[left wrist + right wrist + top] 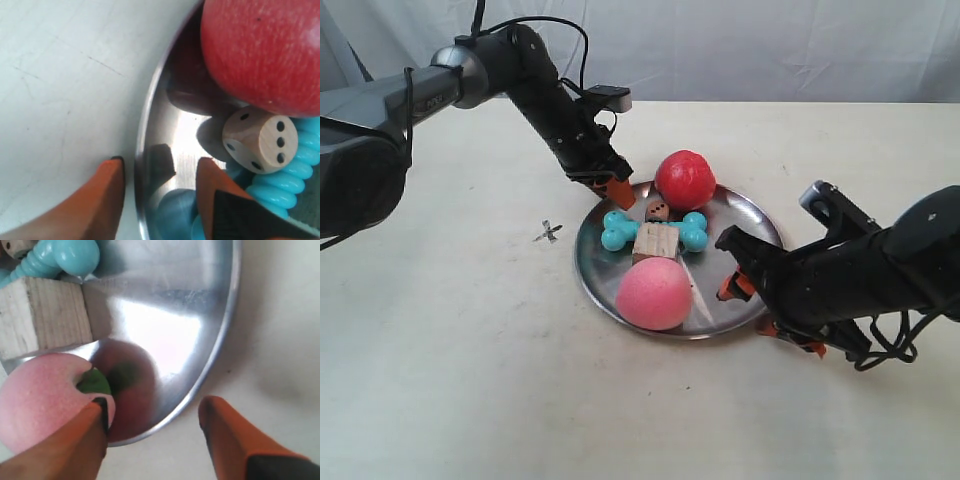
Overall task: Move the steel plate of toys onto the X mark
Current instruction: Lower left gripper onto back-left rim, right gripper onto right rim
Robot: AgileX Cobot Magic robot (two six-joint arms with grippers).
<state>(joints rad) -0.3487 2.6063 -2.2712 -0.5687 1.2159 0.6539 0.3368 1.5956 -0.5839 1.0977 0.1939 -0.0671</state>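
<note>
X mark (548,232): on bare table (440,380) just outside left gripper (160,167), beside steel plate (745,215), not under it yet.
Left gripper: unclenched, fingers (100,200) astride plate rim, outer over table, inner beside die (260,142) and red ball (265,50); set for rim pinch.
Right gripper (152,407): likewise spread astride opposite rim, inner finger next to pink ball (45,390).
Likely reason: two-sided hold keeps plate level.
</note>
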